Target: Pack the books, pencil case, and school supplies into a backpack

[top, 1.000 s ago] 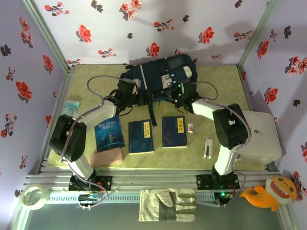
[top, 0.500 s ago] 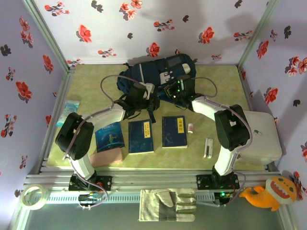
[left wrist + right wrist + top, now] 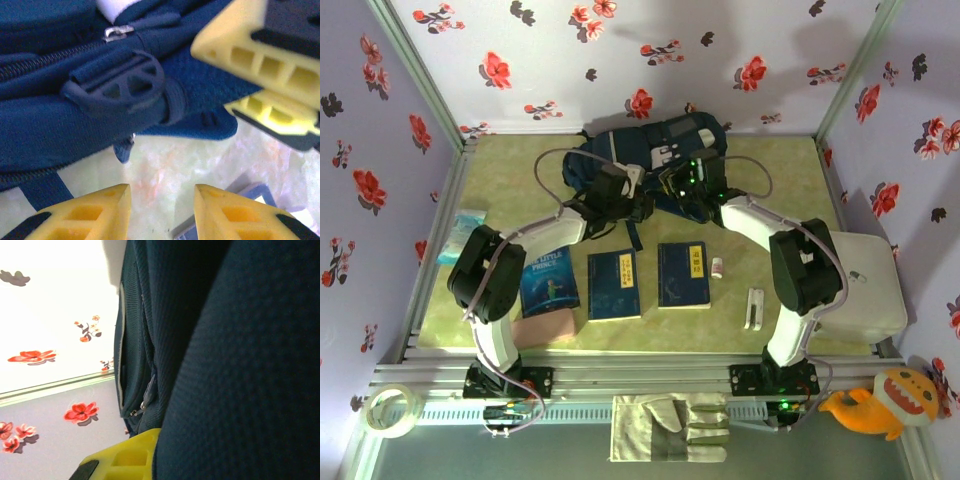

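Left tool (image 3: 162, 192) is sitting further right than before, at the backpack (image 3: 590, 160) lower edge, half-open, gripping nothing. Right tool (image 3: 682, 185) is pinching backpack fabric, clamped. Books (image 3: 614, 284) are lying outside it, frame centre.

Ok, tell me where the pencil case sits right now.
Top view: the pencil case lies at the table's near left, directly in front of the Little Prince book.
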You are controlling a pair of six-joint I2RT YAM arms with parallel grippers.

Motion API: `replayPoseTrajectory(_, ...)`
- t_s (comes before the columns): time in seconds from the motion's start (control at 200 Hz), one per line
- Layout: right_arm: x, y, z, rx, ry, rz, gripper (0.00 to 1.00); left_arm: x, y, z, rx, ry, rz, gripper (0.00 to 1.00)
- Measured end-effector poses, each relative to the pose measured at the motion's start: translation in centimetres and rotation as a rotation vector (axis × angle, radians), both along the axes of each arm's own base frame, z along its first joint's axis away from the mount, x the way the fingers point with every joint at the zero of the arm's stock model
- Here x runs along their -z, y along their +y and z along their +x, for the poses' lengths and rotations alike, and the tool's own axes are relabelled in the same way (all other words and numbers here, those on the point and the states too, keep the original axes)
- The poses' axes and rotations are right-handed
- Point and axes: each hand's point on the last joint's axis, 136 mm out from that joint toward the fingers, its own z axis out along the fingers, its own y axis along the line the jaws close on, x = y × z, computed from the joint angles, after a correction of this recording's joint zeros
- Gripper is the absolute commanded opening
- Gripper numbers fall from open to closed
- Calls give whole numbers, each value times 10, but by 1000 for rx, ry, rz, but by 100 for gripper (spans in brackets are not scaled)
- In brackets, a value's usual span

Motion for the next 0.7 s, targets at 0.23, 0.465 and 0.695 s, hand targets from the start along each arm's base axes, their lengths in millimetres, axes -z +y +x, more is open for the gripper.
replayPoseTrajectory(0.23, -25, 5, -3, -20, -5, 41, 12, -5, -2, 15, -49, 18, -38, 35)
replayPoseTrajectory(0.465, -30, 6, -4, -15, 18, 57, 10, -5, 6, 22, -108, 5, -16, 35)
replayPoseTrajectory(0.695, -30, 6, -5, -14, 30, 54, 10, -6, 11, 27, -129, -20, 8, 32)
